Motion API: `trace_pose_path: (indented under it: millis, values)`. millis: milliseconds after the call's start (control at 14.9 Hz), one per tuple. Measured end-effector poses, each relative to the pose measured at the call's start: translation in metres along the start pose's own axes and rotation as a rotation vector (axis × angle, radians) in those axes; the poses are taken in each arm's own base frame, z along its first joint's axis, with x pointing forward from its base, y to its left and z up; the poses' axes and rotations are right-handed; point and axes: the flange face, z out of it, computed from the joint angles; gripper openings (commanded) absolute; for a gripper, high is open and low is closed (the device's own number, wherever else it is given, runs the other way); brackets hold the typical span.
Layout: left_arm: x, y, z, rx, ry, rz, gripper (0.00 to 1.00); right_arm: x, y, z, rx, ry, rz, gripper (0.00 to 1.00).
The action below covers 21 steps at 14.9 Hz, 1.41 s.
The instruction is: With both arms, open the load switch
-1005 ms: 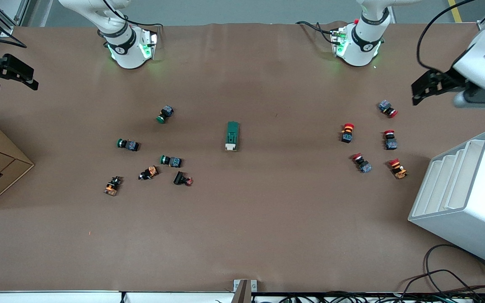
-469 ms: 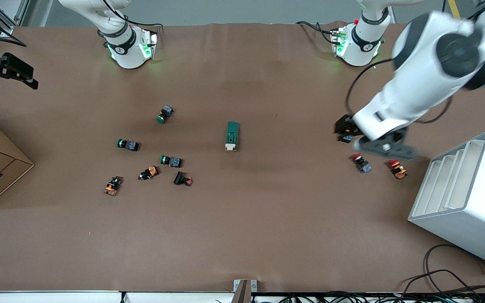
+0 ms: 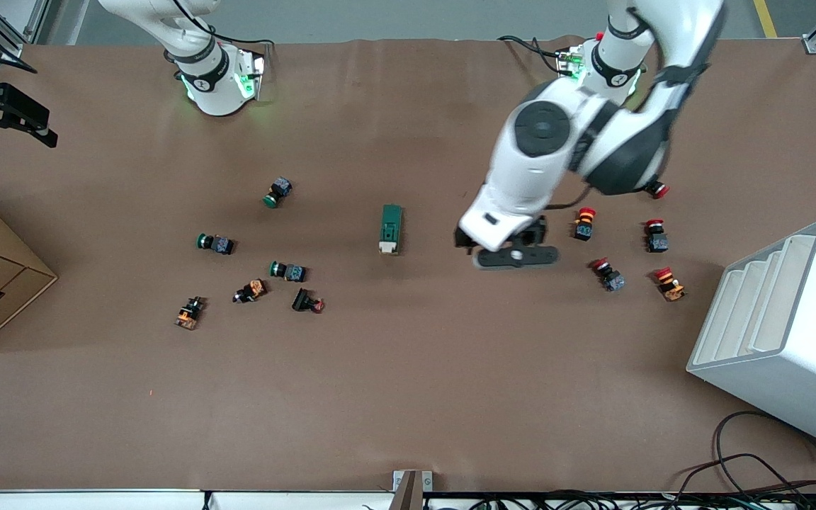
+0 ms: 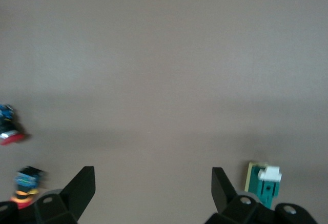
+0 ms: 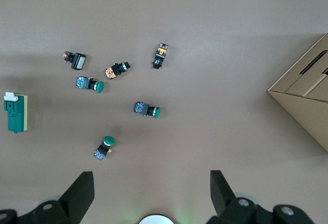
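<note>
no text, label, brand, number or sign could be read anywhere in these views. the load switch [image 3: 391,228] showed only its plain green body and white end, and the small marks on the arm bases were too small to make out.

We see the right gripper [image 5: 151,190] with its two dark fingers [image 5: 82,193] spread wide over the brown table [image 5: 215,39]. A green push-button [image 5: 104,147] lies nearest the fingers. The load switch [image 5: 16,112] and a cardboard box [image 5: 307,90] lie well apart from them.
</note>
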Motion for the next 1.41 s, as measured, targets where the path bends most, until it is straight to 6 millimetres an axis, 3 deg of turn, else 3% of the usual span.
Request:
trace_pose_path:
  millis: [268,469,603,938,1139,1273,1407]
  values:
    - [-0.048,0.069,0.065,0.035,0.094,-0.127,1.0,0.005,0.003,0.008,0.001,-0.016,0.005,1.0]
    - [-0.1,0.112,0.09,0.056,0.186,-0.132,1.0,0.024,0.008,0.036,0.004,-0.067,0.012,1.0]
    - [-0.133,0.129,0.104,0.039,0.26,-0.146,1.0,0.039,0.014,0.056,0.003,-0.086,0.021,1.0]
    - [-0.194,0.139,0.146,-0.006,0.405,-0.103,0.99,0.078,0.052,0.129,-0.002,-0.159,0.076,1.0]
    - [-0.219,0.143,0.172,-0.016,0.477,-0.054,0.99,0.086,0.073,0.151,0.004,-0.182,0.11,1.0]
    - [-0.238,0.144,0.19,-0.026,0.533,0.0,0.99,0.087,0.064,0.149,-0.002,-0.177,0.173,1.0]
    - [-0.251,0.142,0.209,-0.045,0.585,0.033,0.99,0.092,0.033,0.147,-0.02,-0.173,0.278,1.0]
